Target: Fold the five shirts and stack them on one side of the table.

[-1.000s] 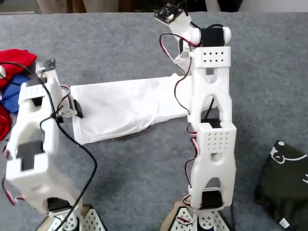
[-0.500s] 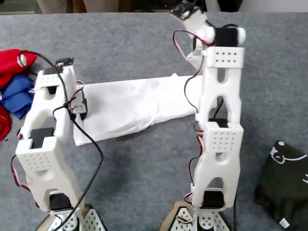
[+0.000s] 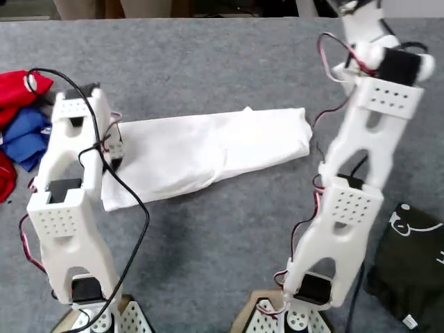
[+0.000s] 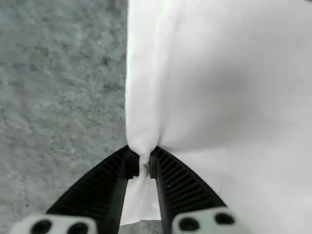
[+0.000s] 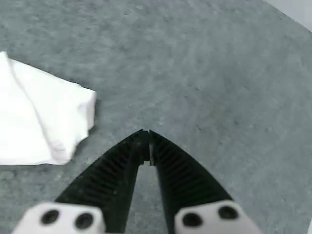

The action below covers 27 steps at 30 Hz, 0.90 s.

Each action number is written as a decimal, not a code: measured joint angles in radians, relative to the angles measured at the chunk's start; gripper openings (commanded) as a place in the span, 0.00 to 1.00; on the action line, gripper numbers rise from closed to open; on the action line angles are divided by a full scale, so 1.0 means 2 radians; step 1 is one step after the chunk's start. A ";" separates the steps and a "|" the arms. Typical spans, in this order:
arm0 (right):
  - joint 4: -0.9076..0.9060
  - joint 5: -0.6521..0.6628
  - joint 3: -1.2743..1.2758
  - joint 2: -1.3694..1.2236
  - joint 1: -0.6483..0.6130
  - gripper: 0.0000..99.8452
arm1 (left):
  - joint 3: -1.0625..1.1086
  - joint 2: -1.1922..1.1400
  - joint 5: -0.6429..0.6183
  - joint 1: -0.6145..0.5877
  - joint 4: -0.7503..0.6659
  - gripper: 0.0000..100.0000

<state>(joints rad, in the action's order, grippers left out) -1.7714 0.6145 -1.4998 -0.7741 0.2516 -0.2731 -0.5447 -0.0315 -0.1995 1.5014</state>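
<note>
Left gripper (image 4: 142, 163) has just closed on the edge of the long white cotton shirt (image 3: 208, 149), which lies folded lengthwise mid-table on the grey carpeted table (image 3: 208, 62). Right gripper (image 5: 145, 146), pressed together and empty, has swung clear of the shirt's far end, so the next fold looks ready.
</note>
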 measured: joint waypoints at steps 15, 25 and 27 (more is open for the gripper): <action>0.000 0.030 -0.015 0.001 0.078 0.01 | -0.216 -0.001 -0.025 0.119 0.123 0.02; 0.000 0.039 -0.015 0.001 0.091 0.01 | -0.319 -0.005 -0.077 0.259 0.054 0.02; 0.000 0.039 -0.015 0.001 0.098 0.01 | -0.321 -0.016 -0.080 0.286 0.027 0.02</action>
<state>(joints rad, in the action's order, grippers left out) -1.7714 0.6928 -1.5290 -0.7725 0.4480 -0.9145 -0.5769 -0.1910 0.3728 1.5551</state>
